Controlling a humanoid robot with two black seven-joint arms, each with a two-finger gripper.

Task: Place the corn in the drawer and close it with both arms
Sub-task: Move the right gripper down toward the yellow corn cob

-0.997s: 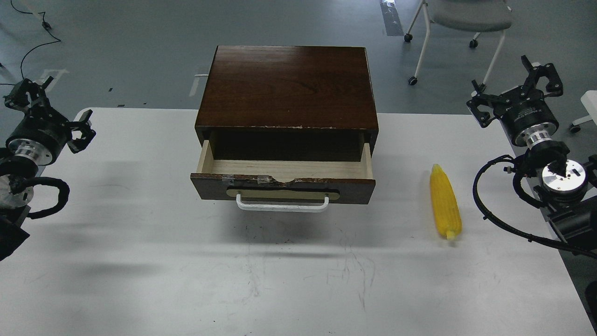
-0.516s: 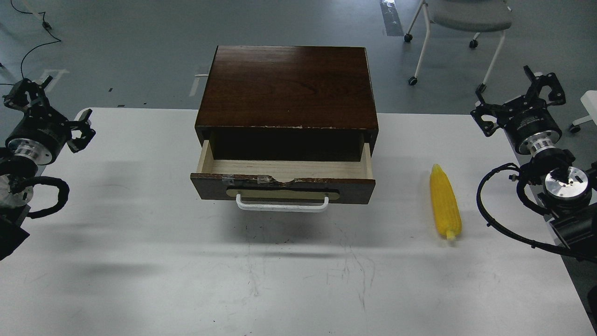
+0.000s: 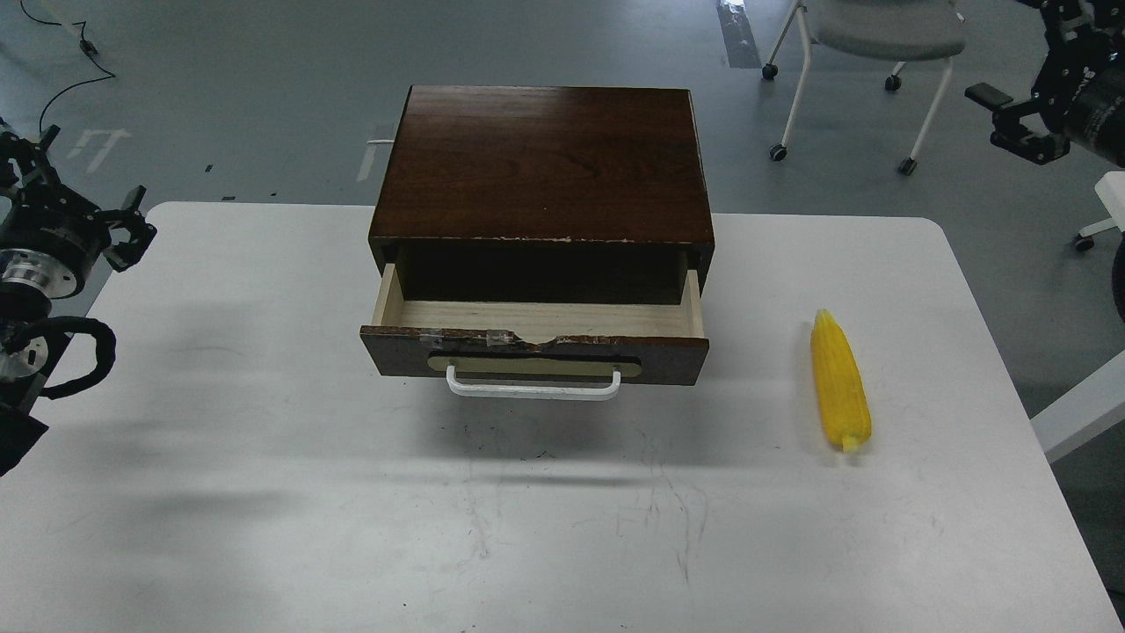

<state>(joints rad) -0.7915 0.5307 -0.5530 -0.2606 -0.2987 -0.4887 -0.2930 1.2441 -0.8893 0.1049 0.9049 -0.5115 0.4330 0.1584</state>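
The yellow corn (image 3: 839, 380) lies on the white table (image 3: 264, 492), right of the drawer, with its tapered tip pointing away from me. The drawer (image 3: 533, 352) is pulled partly out of the dark brown cabinet (image 3: 545, 163); its pale wood inside is bare and its white bar handle (image 3: 532, 389) faces me. My left gripper (image 3: 75, 193) is open and empty at the table's left edge, far from the drawer. My right gripper (image 3: 1024, 66) is open and empty, raised high at the top right beyond the table and partly cut off by the view's edge.
A grey office chair (image 3: 879, 35) on castors stands on the floor behind the table's right side. A white piece of furniture (image 3: 1109, 202) shows at the right edge. Black cables (image 3: 53, 97) lie on the floor at the far left.
My right arm has swung up and away to the top right, off the table's right edge. My left gripper has drawn back a little to the upper left. Corn and drawer have not moved.
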